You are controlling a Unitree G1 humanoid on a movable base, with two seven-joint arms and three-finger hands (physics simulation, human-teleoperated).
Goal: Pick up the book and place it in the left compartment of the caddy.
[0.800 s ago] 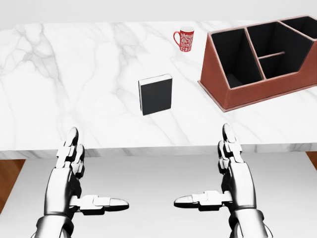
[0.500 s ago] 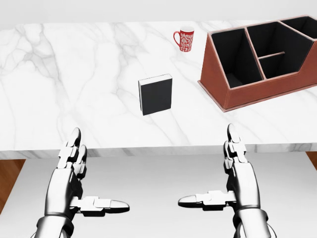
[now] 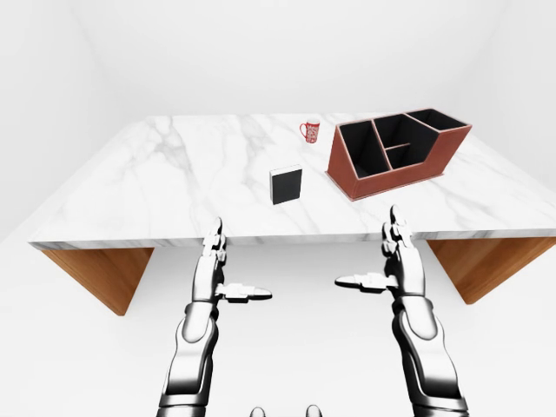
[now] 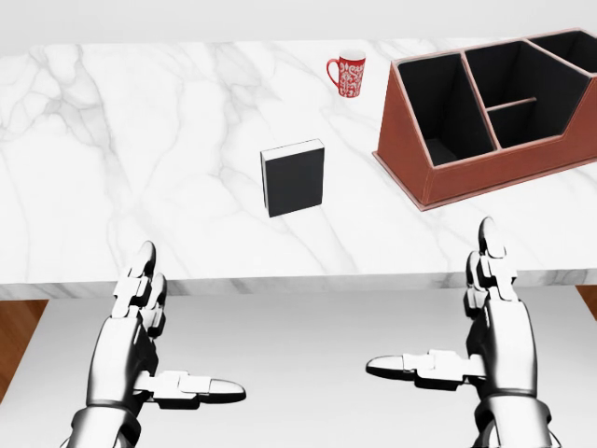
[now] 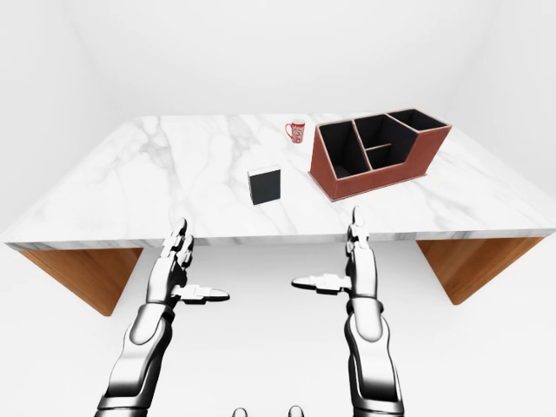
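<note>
Nearest us, our left hand [image 4: 140, 341] and right hand [image 4: 490, 336], both released with fingers spread and thumbs turned inward, empty, below the near edge of the marble table [image 4: 140, 149]. Beyond, the book [image 4: 293, 177], black, on the marble mid-table, untouched; further right, the caddy [image 4: 485, 168], its left compartment [image 4: 443, 110] vacant, and the red mug [image 4: 348, 72] beside it. We judge the motion already begun: our right hand is moving to the right, away from the book.
</note>
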